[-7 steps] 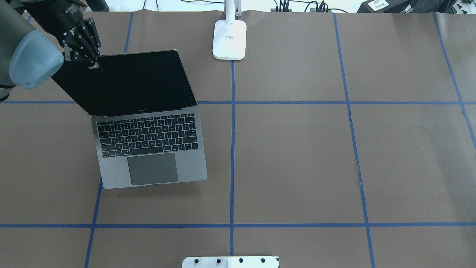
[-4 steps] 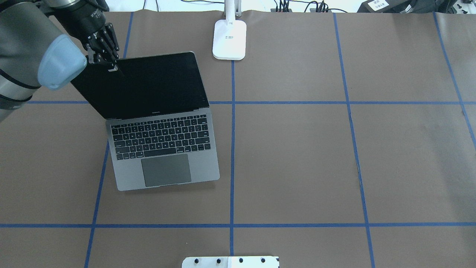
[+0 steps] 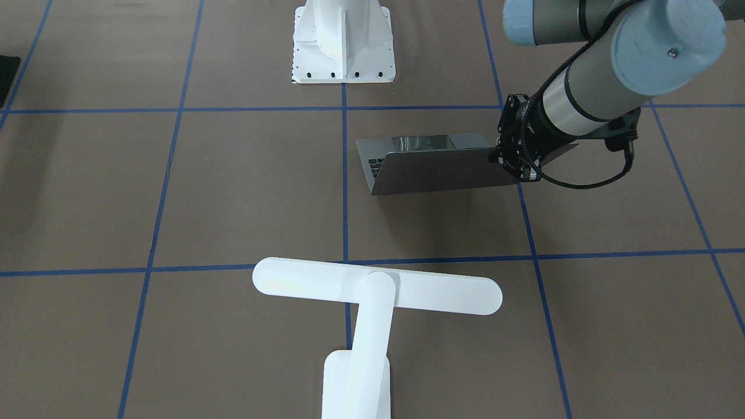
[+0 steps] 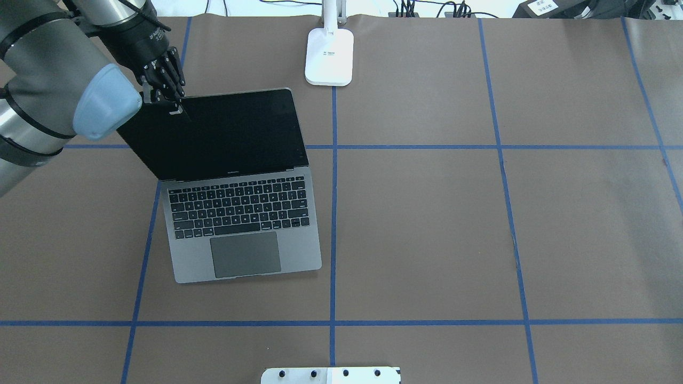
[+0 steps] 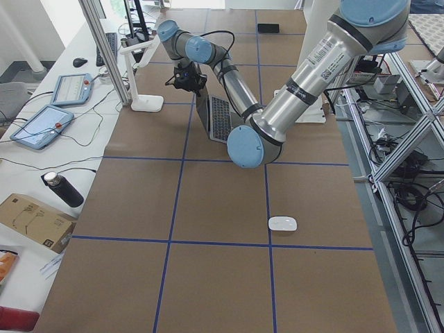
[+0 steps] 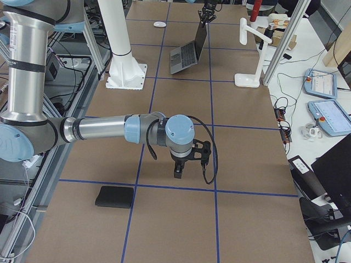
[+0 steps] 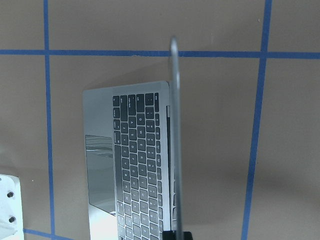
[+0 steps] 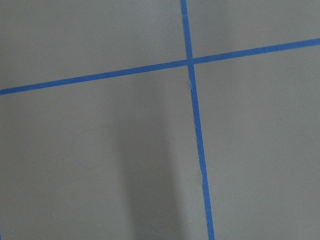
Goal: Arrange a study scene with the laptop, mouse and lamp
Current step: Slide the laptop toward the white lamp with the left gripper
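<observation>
**Holding the laptop (image 4: 240, 213) by its lid**

My left tool (image 4: 175, 106) pinches the open laptop's screen corner; the laptop stands on the worktop (image 4: 427, 224) near the lamp (image 3: 372, 291); the mouse (image 5: 282, 223) lies well apart; my right tool is open and empty.

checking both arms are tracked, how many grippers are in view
2. The left gripper pinches the top corner of the laptop's lid, on the robot's left side. The right gripper hangs above the table, close to a black mat. Neither is hidden.
</observation>
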